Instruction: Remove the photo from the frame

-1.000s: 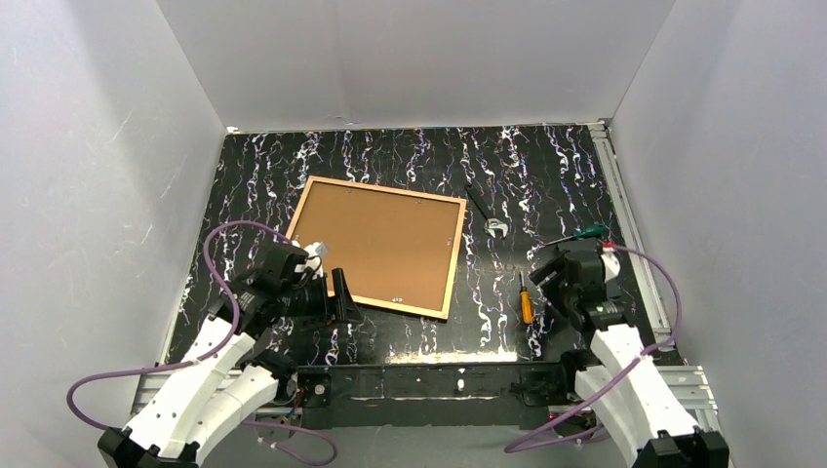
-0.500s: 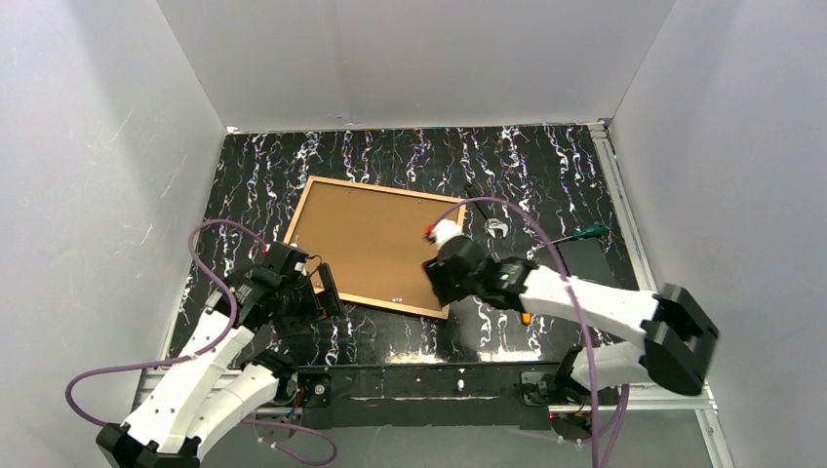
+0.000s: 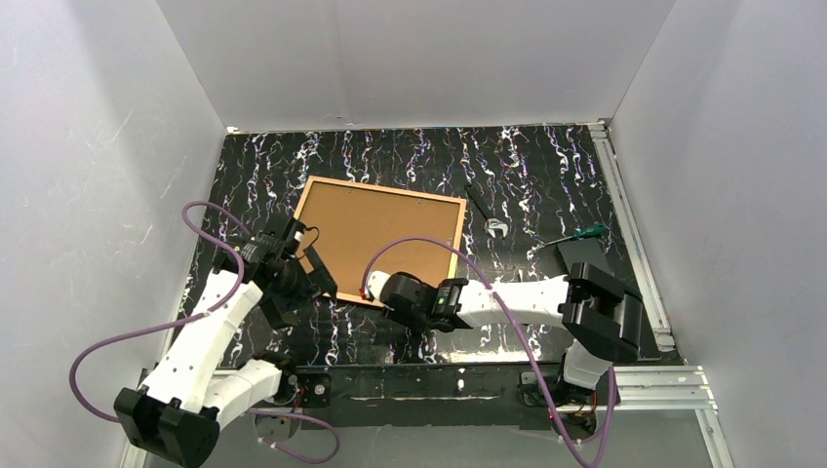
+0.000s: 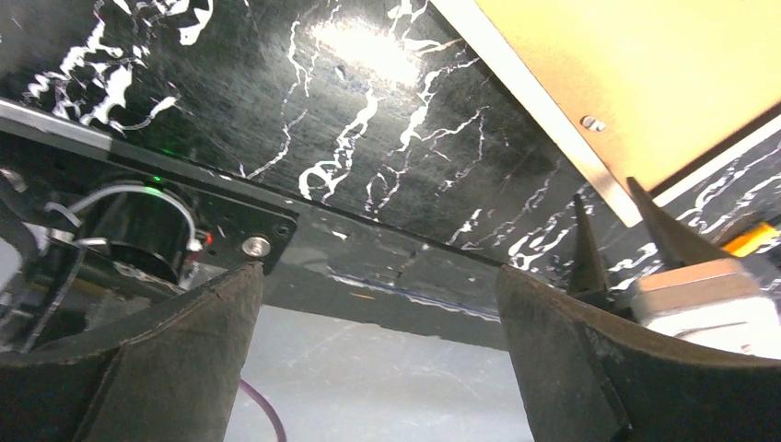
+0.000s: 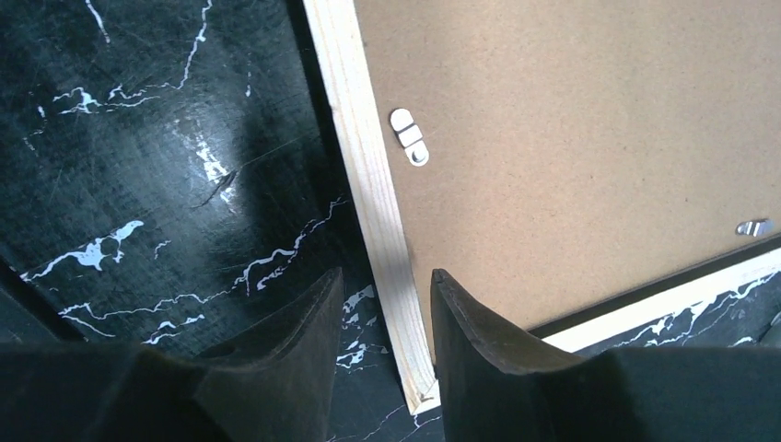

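Seeing frame (image 5: pixel 368 184) face-down on desk (image 3: pixel 410 156), photo (image 3: pixel 390 229) brown back up inside it. Reading right pincer (image 5: pixel 385 276) half-spread astride the near-right corner rail, left pincer (image 4: pixel 378 276) spread wide near the near-left one.

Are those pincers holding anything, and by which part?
Nothing yet. The right pincer straddles the frame's edge near a corner, not clamped; the left pincer gapes empty.

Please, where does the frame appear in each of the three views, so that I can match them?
Top external: the frame lies back up, mid-picture, a little left.
Left wrist: the frame is at upper right, one corner showing.
Right wrist: the frame fills the right side, down to a corner.
Shared landmark: the right gripper at the frame's rim.
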